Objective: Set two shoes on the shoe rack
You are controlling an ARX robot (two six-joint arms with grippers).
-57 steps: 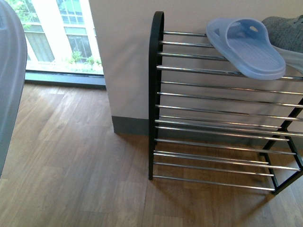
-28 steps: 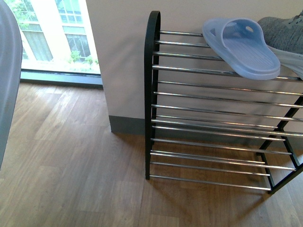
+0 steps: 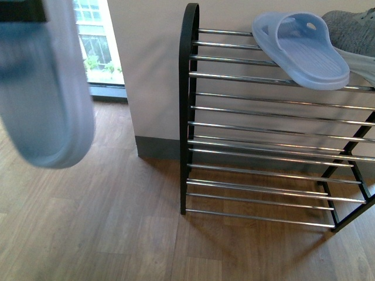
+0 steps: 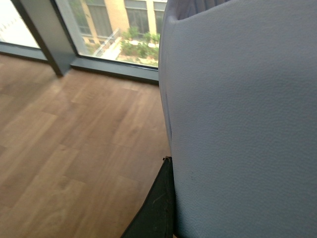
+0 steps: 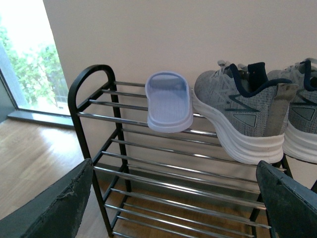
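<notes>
Both grey sneakers [image 5: 237,111] already sit on the shoe rack's [image 5: 91,148] top tier, centre-right of frame, beside a blue slide sandal [image 5: 168,101]. The right gripper [image 5: 173,208] gapes, holding nothing. Upper left, a second blue sandal [image 3: 50,88] hangs blurred; the left claw pinches it.

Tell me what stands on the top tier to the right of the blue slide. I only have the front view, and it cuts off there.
Observer: The right wrist view shows a whole grey sneaker next to the slide, its white sole on the bars.
Operator: Check for its mate.
Observer: A second sneaker stands just beyond the first, partly cut off by the picture's edge.
Operator: Report the right gripper.
Observer: The right gripper is open, with its fingers wide apart and nothing between them. It is in front of the shoe rack, not touching it.
</notes>
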